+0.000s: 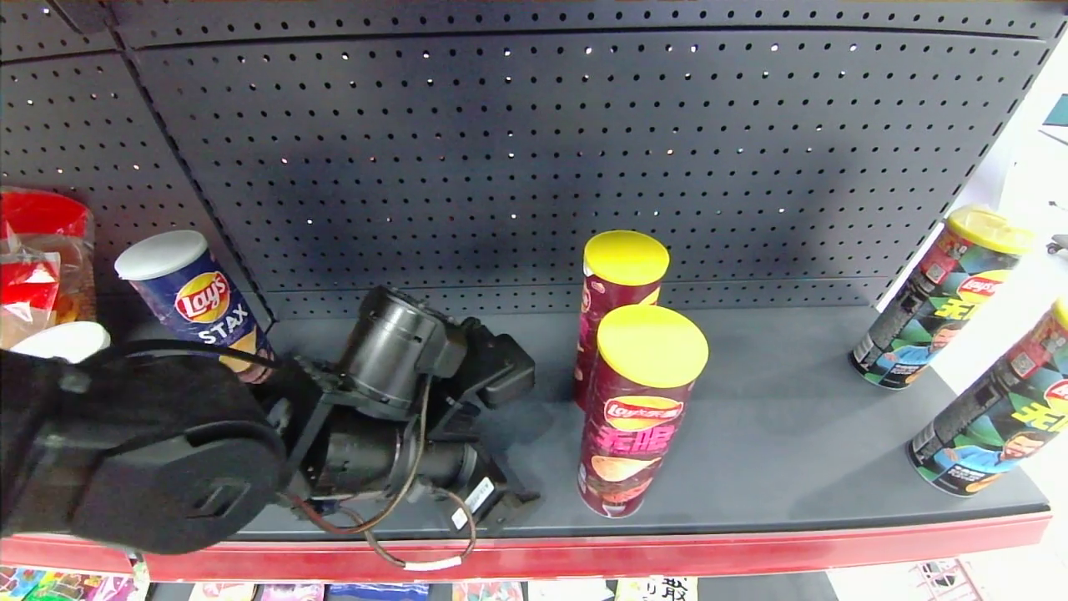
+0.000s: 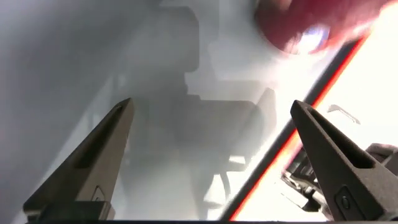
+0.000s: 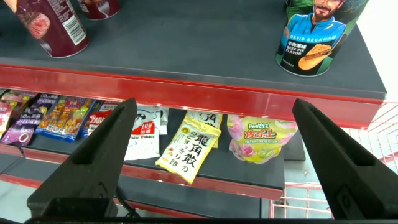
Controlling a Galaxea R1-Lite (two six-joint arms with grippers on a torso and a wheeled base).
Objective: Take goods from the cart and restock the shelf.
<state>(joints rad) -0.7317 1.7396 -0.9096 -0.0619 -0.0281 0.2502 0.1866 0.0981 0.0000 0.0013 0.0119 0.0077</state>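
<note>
Two maroon chip cans with yellow lids stand upright mid-shelf, the front one (image 1: 638, 409) just ahead of the back one (image 1: 622, 288). My left arm (image 1: 400, 409) lies low over the dark shelf (image 1: 776, 442), to the left of these cans. In the left wrist view my left gripper (image 2: 212, 106) is open over the shelf surface with nothing between its fingers; a maroon can (image 2: 305, 25) stands beyond it. My right gripper (image 3: 214, 102) is open and empty, in front of and below the red shelf edge (image 3: 186, 81). The front maroon can (image 3: 53, 25) stands just behind that edge.
A blue can with a white lid (image 1: 196, 296) leans behind the left arm, beside a red-topped bag (image 1: 37, 259). Two dark green-printed cans (image 1: 943, 300) (image 1: 997, 409) stand at the shelf's right end. Snack packets (image 3: 189, 146) fill the lower shelf. A pink wire cart (image 3: 373, 205) sits low right.
</note>
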